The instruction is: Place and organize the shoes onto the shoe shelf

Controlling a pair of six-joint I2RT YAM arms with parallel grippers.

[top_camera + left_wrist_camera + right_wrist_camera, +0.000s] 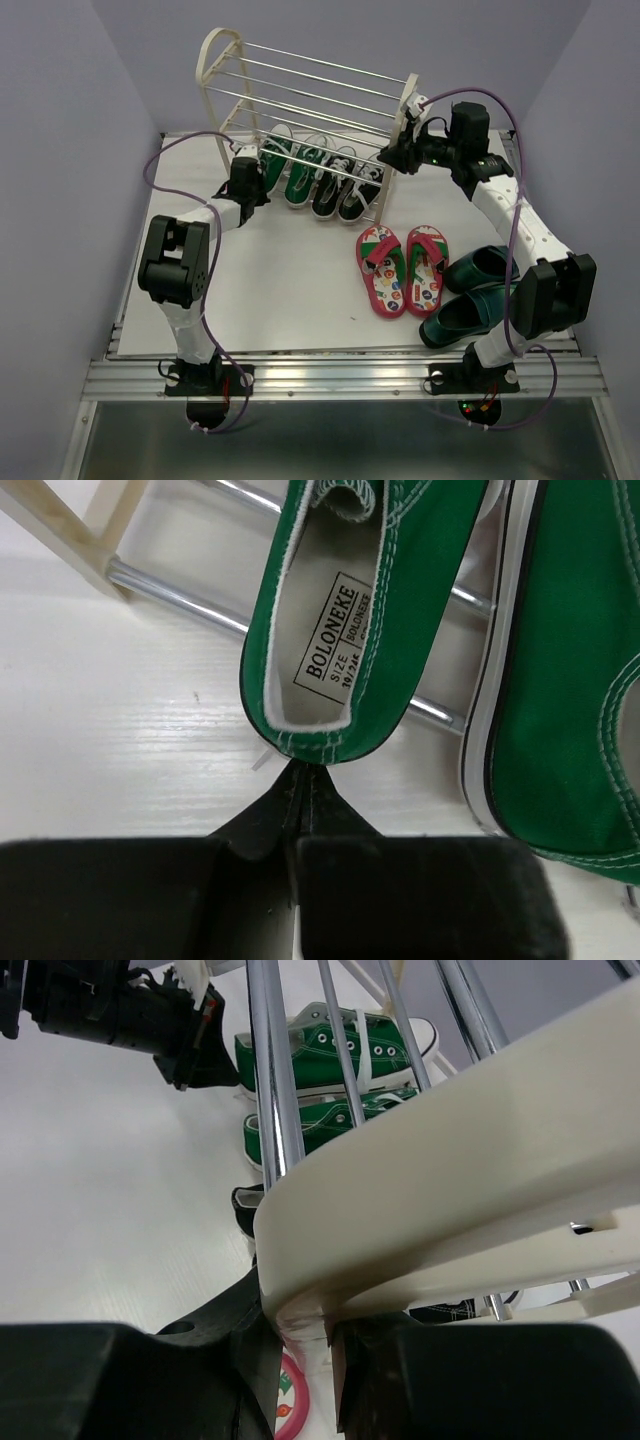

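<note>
Left wrist cam: L gripper [298, 795] pinched closed, nothing btwn tips, right at heel of green sneaker [400, 600]. R gripper [300, 1355] clamped on shoe shelf [460, 1180], right side frame.

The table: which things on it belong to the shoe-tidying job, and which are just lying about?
Job: green sneakers, black sneakers, flip-flops, teal loafers, shoe shelf.
Just there: purple cables, metal rail.

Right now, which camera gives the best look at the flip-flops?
The top external view: both flip-flops lie whole, side by side, printed soles up. The right wrist view catches only a pink sliver at its bottom edge; the left wrist view shows none.
</note>
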